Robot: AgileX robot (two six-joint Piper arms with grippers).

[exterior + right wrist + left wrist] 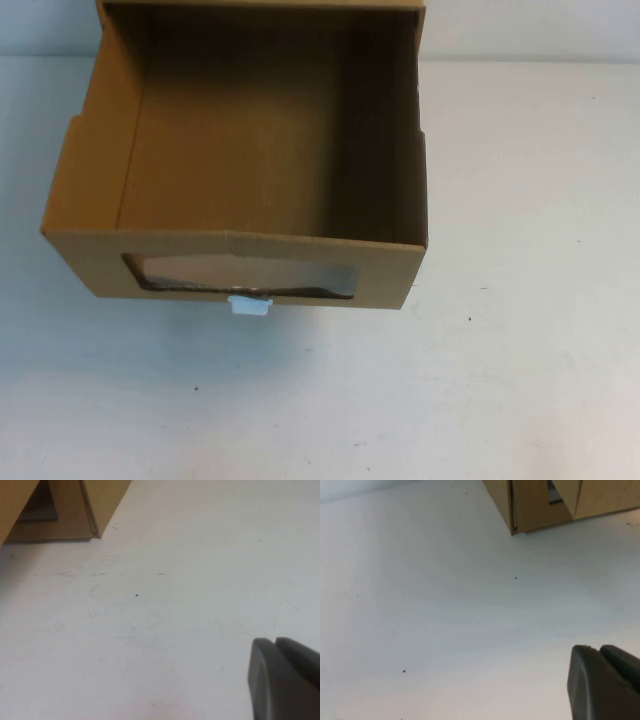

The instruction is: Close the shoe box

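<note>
The shoe box (240,150) is brown cardboard, and its drawer is pulled out toward me and stands empty. Its front panel has a wide clear window (240,275) with a small white pull tab (249,305) below it. A corner of the box shows in the left wrist view (540,505) and in the right wrist view (75,510). My left gripper (598,650) is shut and empty over bare table, well away from the box. My right gripper (274,642) is also shut and empty over bare table. Neither gripper shows in the high view.
The box stands on a white table (520,350) with small dark specks. Open table surface lies in front of the box and to its right.
</note>
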